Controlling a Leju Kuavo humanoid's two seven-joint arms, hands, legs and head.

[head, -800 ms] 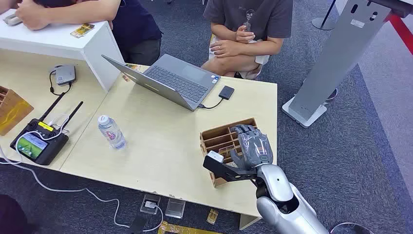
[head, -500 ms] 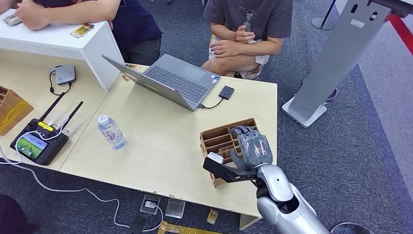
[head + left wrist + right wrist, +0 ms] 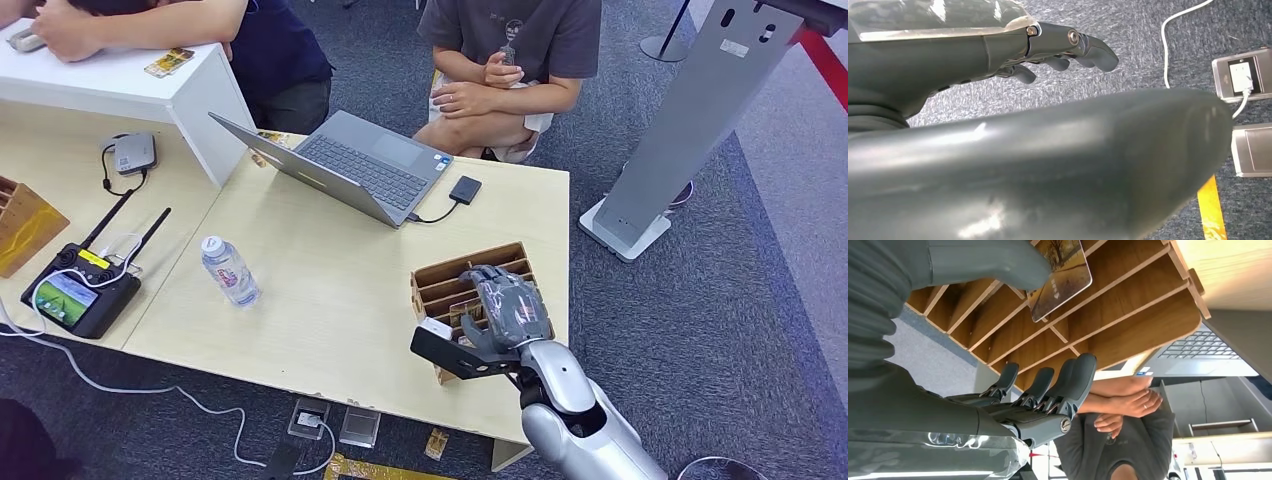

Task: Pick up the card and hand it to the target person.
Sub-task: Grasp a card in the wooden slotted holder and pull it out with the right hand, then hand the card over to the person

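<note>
Right hand [image 3: 510,305] is hovering over the rack [image 3: 450,283], fingers [image 3: 1068,382] spread, holding nothing. Card [image 3: 1060,275] is standing in a slot beside the thumb. Advice: pinch the card's exposed edge squarely and lift straight out, avoiding the dividers.

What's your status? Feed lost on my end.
Right hand over wooden rack, fingers apart, holding nothing. Left hand empty, hanging over floor. Card in rack slot. Nothing blocking.
</note>
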